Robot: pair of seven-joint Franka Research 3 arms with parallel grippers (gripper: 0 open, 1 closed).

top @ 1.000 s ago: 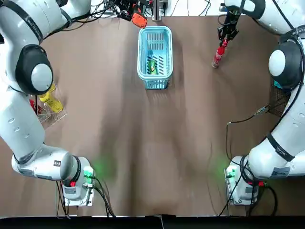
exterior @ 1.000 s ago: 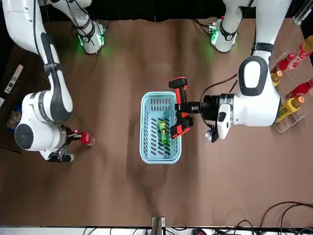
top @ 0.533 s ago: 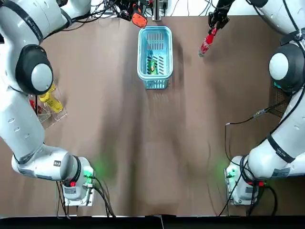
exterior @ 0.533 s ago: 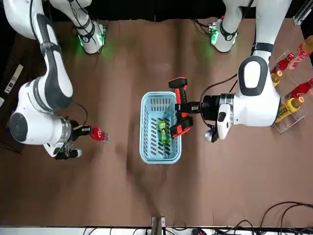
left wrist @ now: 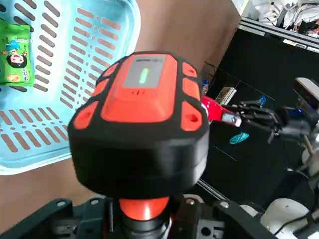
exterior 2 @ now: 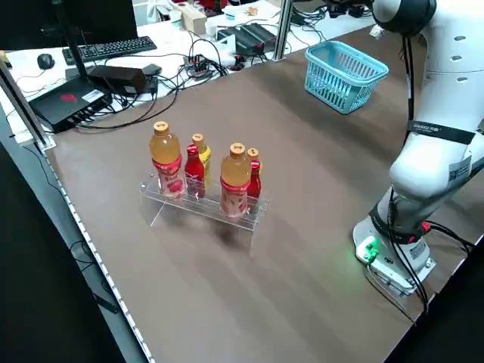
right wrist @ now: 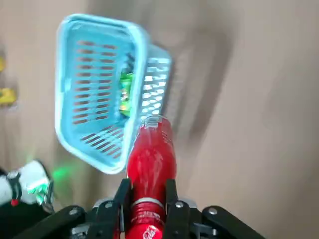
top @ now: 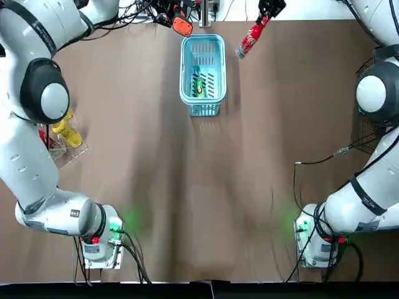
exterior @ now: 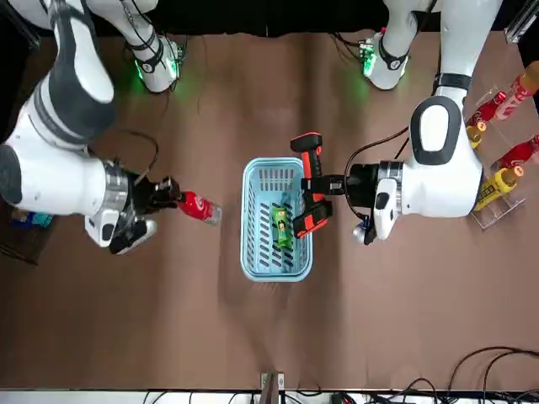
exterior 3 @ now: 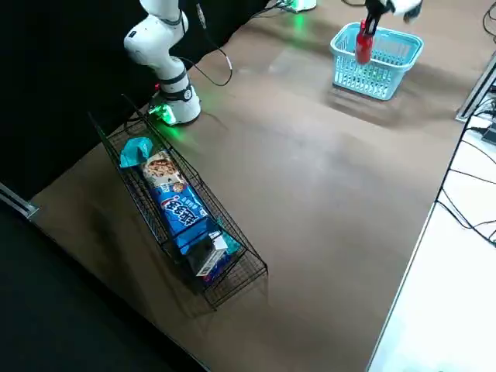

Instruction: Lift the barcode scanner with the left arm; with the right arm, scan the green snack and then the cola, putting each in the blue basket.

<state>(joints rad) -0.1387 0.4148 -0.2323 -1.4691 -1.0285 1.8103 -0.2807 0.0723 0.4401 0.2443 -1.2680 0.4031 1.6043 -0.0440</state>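
My left gripper (exterior: 327, 185) is shut on the orange-and-black barcode scanner (exterior: 308, 187), held off the table beside the far end of the blue basket (exterior: 249, 220). The scanner (left wrist: 142, 107) fills the left wrist view, with a green light on its top. The green snack (top: 199, 86) lies inside the basket (top: 185, 68). My right gripper (exterior: 165, 200) is shut on the red cola bottle (exterior: 196, 206) and holds it tilted in the air to the right of the basket. In the right wrist view the cola (right wrist: 151, 164) hangs over the basket's rim (right wrist: 65, 79).
A clear rack of drink bottles (top: 62, 134) stands at the table's left side. A wire basket of snack packs (exterior 3: 182, 213) sits at the right edge. Cables and equipment (exterior 2: 113, 76) lie beyond the far edge.
My right gripper has carried the cola up and to the left, from the right side of the table to just beside the basket. The left arm and scanner have stayed still.
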